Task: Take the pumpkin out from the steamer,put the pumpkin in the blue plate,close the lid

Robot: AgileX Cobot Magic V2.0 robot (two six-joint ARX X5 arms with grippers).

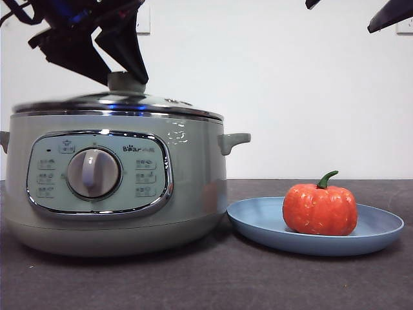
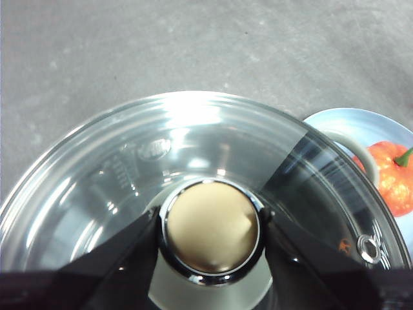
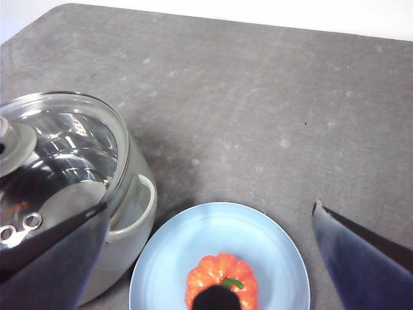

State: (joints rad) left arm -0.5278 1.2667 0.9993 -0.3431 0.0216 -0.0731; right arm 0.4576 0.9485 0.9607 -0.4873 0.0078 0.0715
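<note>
The glass lid (image 1: 161,105) lies on the sage-green steamer (image 1: 193,187). My left gripper (image 1: 126,64) is above it, shut on the lid's pale knob (image 2: 213,226), one jaw on each side. The lid (image 2: 116,168) fills the left wrist view. The orange pumpkin (image 1: 319,210) with its green stem sits upright on the blue plate (image 1: 381,226), to the right of the steamer. My right gripper (image 3: 210,208) is open and empty, high above the plate (image 3: 193,239) and the pumpkin (image 3: 221,287). It shows only as a dark tip in the front view (image 1: 390,14).
The steamer's side handle (image 1: 233,140) points toward the plate, with a small gap between steamer and plate. The dark grey tabletop (image 3: 258,97) stretches beyond both. A white wall is behind.
</note>
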